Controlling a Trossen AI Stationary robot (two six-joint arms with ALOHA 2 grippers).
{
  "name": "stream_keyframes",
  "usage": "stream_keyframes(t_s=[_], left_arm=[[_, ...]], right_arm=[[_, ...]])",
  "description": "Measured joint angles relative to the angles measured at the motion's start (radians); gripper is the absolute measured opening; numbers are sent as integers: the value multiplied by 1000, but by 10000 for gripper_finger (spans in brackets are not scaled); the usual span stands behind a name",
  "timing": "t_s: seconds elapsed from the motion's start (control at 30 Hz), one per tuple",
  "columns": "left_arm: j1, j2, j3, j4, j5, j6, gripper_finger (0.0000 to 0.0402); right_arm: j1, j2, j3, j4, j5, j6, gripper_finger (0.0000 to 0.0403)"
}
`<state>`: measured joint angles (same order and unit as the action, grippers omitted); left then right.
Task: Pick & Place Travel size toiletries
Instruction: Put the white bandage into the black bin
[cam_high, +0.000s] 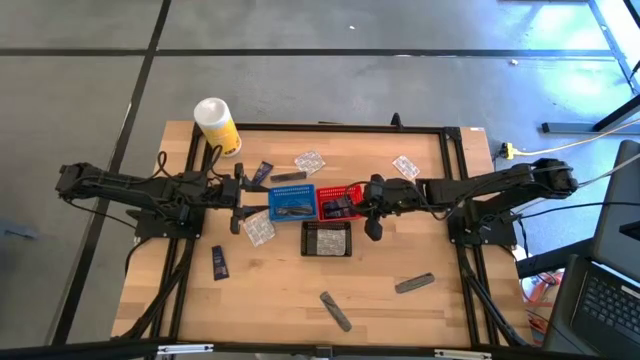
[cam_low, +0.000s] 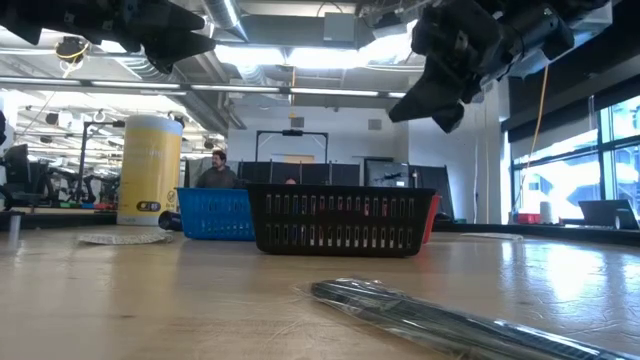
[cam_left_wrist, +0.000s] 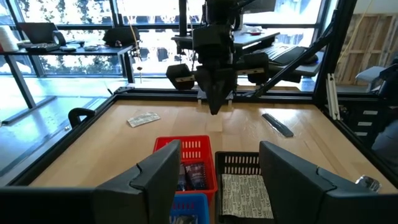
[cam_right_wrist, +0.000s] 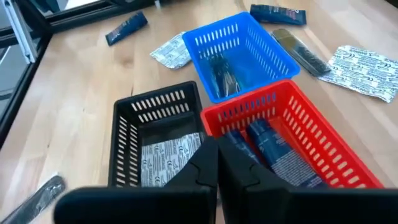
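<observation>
Wooden desk (cam_high: 290, 290), black-framed, carrying all items.

Left arm (cam_high: 130, 188): reaches in from the left edge; left gripper (cam_high: 240, 195) hangs above the desk just beside the blue basket, jaws apart, holding nothing.

Right arm (cam_high: 500, 190): reaches in from the right edge; right gripper (cam_high: 374, 212) hangs over the red basket's right end, jaws together, empty.

White-and-yellow canister (cam_high: 216, 125): upright near the far left corner.

Three mesh baskets at desk centre:
- blue basket (cam_high: 292, 203), holds a slim grey tube (cam_right_wrist: 222, 71);
- red basket (cam_high: 340, 203), touching the blue one, holds dark navy sachets (cam_right_wrist: 273, 149);
- black basket (cam_high: 326, 239), just in front of both, holds a printed clear packet (cam_right_wrist: 168, 155).

Loose toiletries on the desk:
- grey tubes near the front edge (cam_high: 336, 311) and front right (cam_high: 414, 284), another behind the blue basket (cam_high: 288, 177);
- navy sachets at front left (cam_high: 219, 262) and behind the blue basket (cam_high: 262, 173);
- crinkly packets toward the far edge (cam_high: 309, 160) (cam_high: 405, 166) and beside the blue basket (cam_high: 259, 229).
</observation>
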<state>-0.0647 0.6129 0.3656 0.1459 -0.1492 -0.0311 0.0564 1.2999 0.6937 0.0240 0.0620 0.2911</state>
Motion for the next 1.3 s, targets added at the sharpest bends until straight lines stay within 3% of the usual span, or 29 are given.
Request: stream_keyframes(t_s=[0.27,0.6,0.9,1.1,1.3], left_arm=[[0,0,0,0,2,0,212],[0,0,0,0,1,0,212],[0,0,0,0,2,0,212],[0,0,0,1,2,0,212],[0,0,0,1,2,0,212]], right_arm=[[16,0,36,6,-135,12,1],[152,154,189,-73,-115,-57,1],[149,265,303,-296,-91,-45,0],[132,196,305,-417,21,-40,0],[87,99,305,-625,244,-34,0]])
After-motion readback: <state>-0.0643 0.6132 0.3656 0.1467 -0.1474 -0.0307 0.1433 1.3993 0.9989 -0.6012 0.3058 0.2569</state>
